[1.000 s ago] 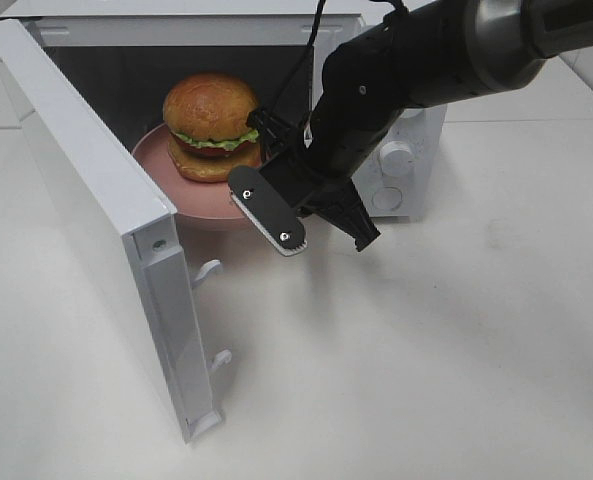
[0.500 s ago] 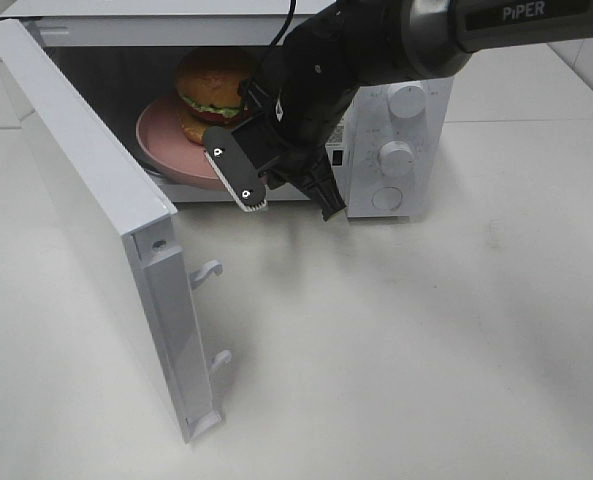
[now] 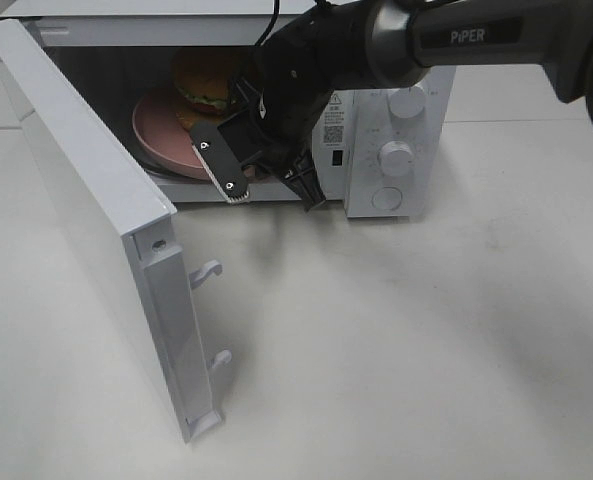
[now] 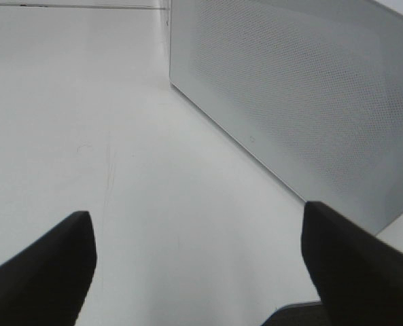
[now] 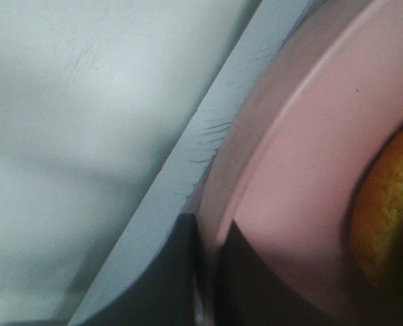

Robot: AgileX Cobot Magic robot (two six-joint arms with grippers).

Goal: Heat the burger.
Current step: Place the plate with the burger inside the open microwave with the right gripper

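Gripping the near rim of the pink plate [image 3: 161,140], the right claw [image 5: 206,251] is clenched on that rim at the mouth of the microwave [image 3: 391,105]. The burger [image 3: 208,80] sits upright on the plate, inside the microwave cavity, toward the back. The plate lies mostly within the cavity. The microwave door [image 3: 86,200] stands swung wide open on the left side. The left claw [image 4: 196,210] is released, its 2 fingers spread apart and holding nothing, above the white desk [image 3: 426,350] near a perforated white panel [image 4: 310,88].
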